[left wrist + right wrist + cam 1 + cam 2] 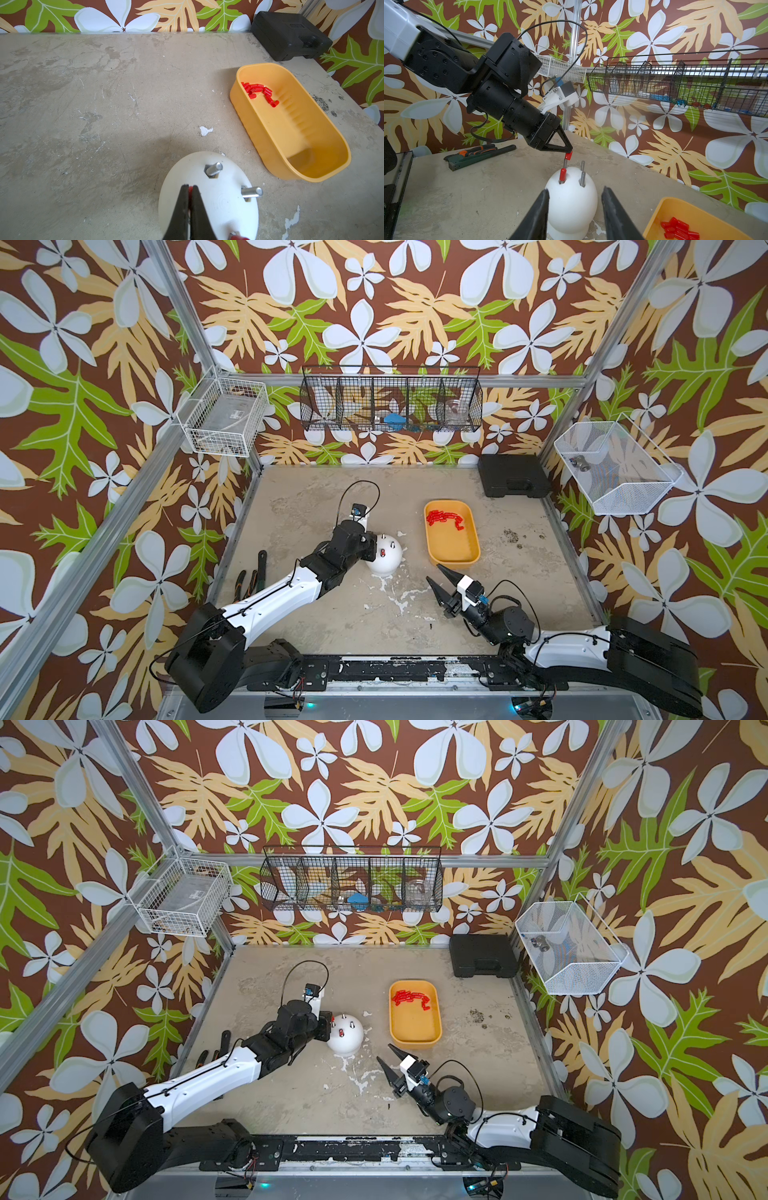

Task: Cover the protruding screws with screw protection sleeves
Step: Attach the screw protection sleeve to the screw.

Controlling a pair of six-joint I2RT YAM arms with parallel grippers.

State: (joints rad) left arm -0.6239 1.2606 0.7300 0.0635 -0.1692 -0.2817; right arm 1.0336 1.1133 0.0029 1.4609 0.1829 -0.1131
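A white dome stands mid-table with protruding screws. In the right wrist view one screw wears a red sleeve and two screws stand bare. My left gripper is shut on a red screw protection sleeve, held tilted just above the top of another screw. From the left wrist camera, the red sleeve peeks out between the shut fingertips, with bare screws beyond. My right gripper is open and empty, right of the dome and apart from it. More sleeves lie in the orange tray.
A black case sits in the far right corner. Hand tools lie by the table's left edge under the left arm. Wire baskets hang on the walls. The tray stands just beyond the right gripper.
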